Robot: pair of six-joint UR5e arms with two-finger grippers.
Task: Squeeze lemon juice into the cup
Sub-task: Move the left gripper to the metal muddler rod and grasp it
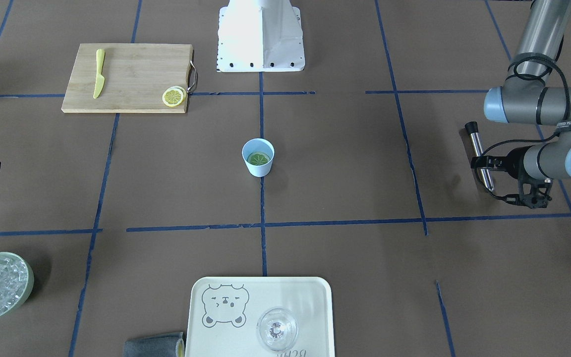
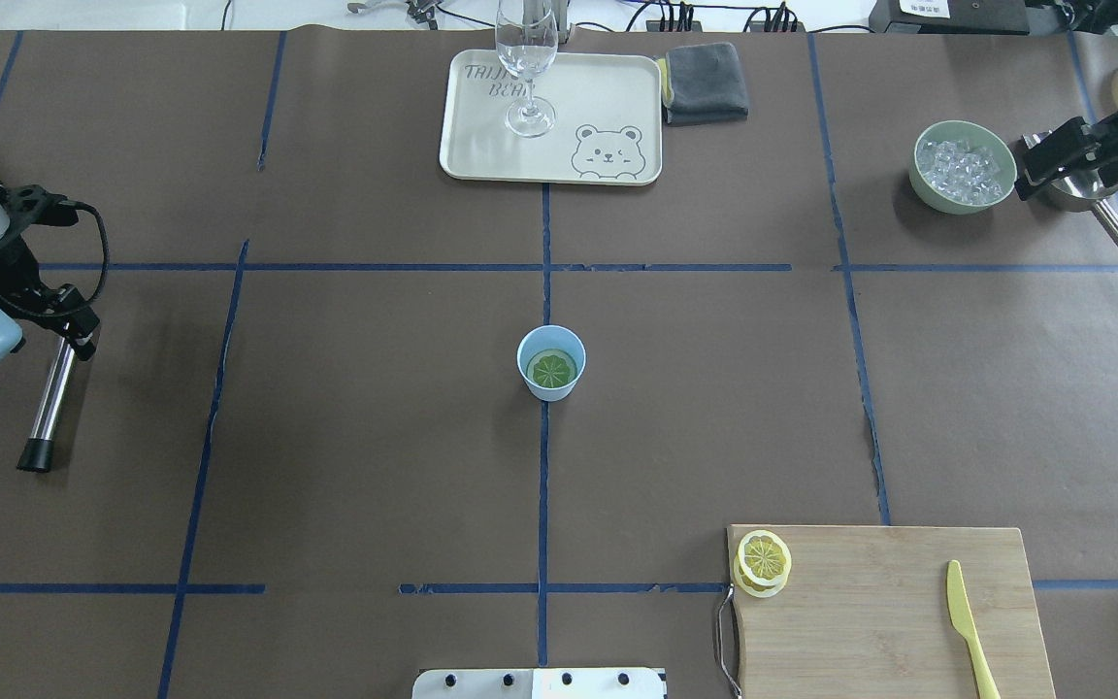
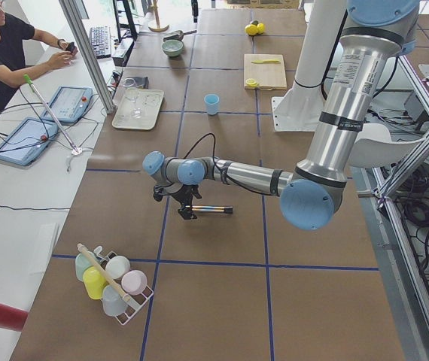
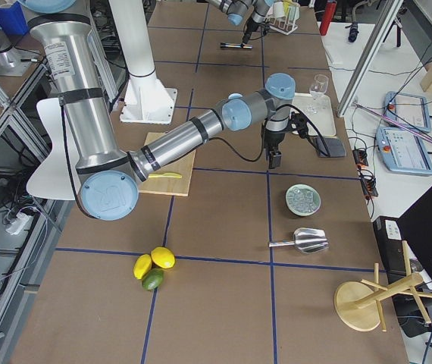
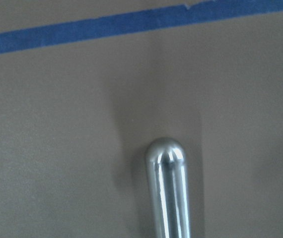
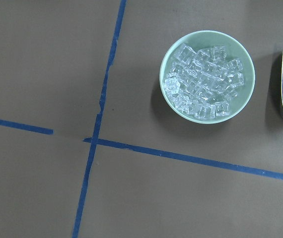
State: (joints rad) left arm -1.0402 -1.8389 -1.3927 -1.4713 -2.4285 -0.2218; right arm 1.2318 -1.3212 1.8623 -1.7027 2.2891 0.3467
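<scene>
The cup (image 2: 551,362) is standing upright at the centre of the table (image 2: 365,408), on the blue tape line. A lemon slice (image 2: 552,370) is lying flat inside it, at the bottom. Further lemon slices (image 2: 763,562) are sitting stacked on the corner of the cutting board (image 2: 889,607), alongside the yellow knife (image 2: 969,626).

The left gripper (image 2: 74,335) is positioned far to the robot's left of the cup, well apart from it. Its fingers are sitting around one end of the metal rod (image 2: 47,403), which is lying flat on the table with its black cap at the far end. Whether the jaws are clamping the rod cannot be determined.

The right gripper (image 2: 1054,165) is hovering at the opposite end of the table, just beside the bowl of ice (image 2: 965,165) and over the metal scoop (image 2: 1098,209), also well apart from the cup. Its jaw opening cannot be determined.

The tray (image 2: 481,146) is carrying the clear glass (image 2: 526,68); a grey cloth (image 2: 706,83) is lying beside it.
</scene>
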